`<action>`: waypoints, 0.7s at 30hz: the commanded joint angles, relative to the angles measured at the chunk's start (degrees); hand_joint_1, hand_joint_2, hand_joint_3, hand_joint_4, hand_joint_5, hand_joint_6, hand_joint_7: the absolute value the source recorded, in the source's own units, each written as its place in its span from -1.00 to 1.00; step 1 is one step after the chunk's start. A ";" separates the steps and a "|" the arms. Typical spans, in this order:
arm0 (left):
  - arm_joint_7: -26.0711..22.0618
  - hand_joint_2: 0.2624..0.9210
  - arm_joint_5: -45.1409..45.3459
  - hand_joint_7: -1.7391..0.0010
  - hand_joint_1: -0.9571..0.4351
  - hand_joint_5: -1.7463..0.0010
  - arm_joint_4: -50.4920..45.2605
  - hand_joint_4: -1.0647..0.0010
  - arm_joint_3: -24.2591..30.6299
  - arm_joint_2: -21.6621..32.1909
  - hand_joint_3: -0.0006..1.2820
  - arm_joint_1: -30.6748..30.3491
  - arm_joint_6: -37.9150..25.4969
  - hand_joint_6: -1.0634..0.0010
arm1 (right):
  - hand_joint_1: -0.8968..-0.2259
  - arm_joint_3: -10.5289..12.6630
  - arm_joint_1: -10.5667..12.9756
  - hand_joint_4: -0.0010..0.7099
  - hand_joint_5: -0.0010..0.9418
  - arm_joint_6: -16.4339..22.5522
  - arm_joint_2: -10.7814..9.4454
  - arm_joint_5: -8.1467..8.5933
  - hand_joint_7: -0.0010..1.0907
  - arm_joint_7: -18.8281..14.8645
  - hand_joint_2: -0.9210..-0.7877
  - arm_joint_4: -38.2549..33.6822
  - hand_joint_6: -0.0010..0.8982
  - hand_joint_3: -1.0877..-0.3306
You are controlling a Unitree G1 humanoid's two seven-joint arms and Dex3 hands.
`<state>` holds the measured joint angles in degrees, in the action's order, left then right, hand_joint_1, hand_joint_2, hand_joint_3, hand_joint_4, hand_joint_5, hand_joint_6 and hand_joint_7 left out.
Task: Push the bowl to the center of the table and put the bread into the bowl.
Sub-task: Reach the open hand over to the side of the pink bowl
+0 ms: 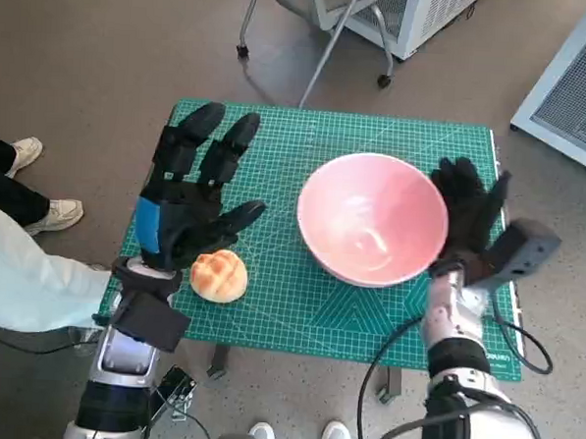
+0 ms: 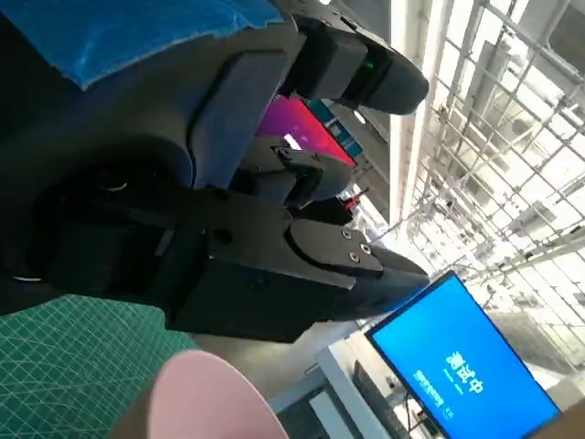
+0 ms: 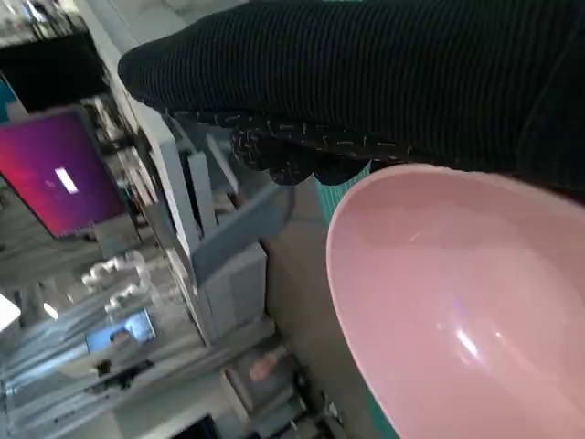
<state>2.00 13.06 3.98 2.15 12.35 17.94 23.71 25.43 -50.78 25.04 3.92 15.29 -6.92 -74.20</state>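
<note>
Fingers spread and empty on the left hand [image 1: 191, 199], held above the green cutting mat [image 1: 269, 307] on the robot's left side, likely poised for a reach down to the bread [image 1: 218, 275], which lies on the mat just below the palm and near the front edge, apart from the fingers. Gloved right hand [image 1: 468, 214] with fingers extended and apart, set against the far right rim of the pink bowl [image 1: 372, 219]; touching or merely beside, cannot tell, though the flat placement suits a sideways push toward the middle. Bowl upright and empty, right of the mat's center, well apart from the bread. Same pink rim close under the glove in the right wrist view, and at the edge of the left wrist view.
</note>
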 commanded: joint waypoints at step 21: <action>1.12 1.00 0.77 0.27 0.31 0.78 -4.49 0.33 2.14 1.75 -0.91 -4.11 -1.00 0.58 | 0.19 -2.13 -4.45 -0.32 -0.98 -4.90 0.26 -2.92 0.36 3.23 -1.00 -1.22 -1.00 -0.54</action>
<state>2.87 14.05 0.85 3.35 13.34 14.88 22.97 23.78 -55.26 20.40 2.92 13.23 -4.67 -74.99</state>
